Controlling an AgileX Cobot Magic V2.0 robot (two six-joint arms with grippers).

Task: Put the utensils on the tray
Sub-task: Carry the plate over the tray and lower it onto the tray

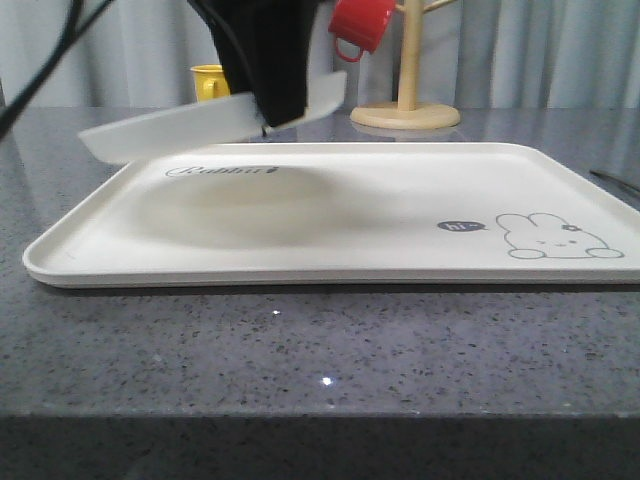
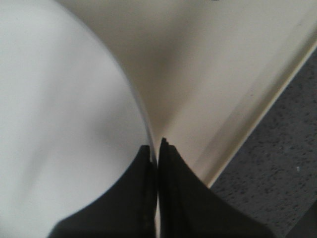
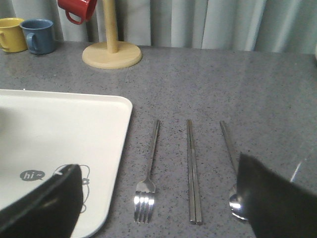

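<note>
My left gripper [image 1: 268, 122] is shut on the rim of the round white plate [image 1: 170, 128], which hangs tilted just above the back left part of the cream tray [image 1: 330, 272]. In the left wrist view the jaws [image 2: 157, 146] pinch the plate's edge [image 2: 59, 99] over the tray floor [image 2: 213, 74]. On the grey table beside the tray's rabbit corner [image 3: 59, 129] lie a fork [image 3: 148, 168], a pair of chopsticks [image 3: 192, 168] and a spoon [image 3: 229, 144], side by side. My right gripper [image 3: 158, 213] hangs open above them, holding nothing.
A wooden mug tree [image 1: 408, 100] with a red mug [image 1: 360, 25] stands behind the tray. A yellow mug [image 3: 11, 34] and a blue mug [image 3: 38, 35] sit at the back of the table. Grey curtains close off the rear.
</note>
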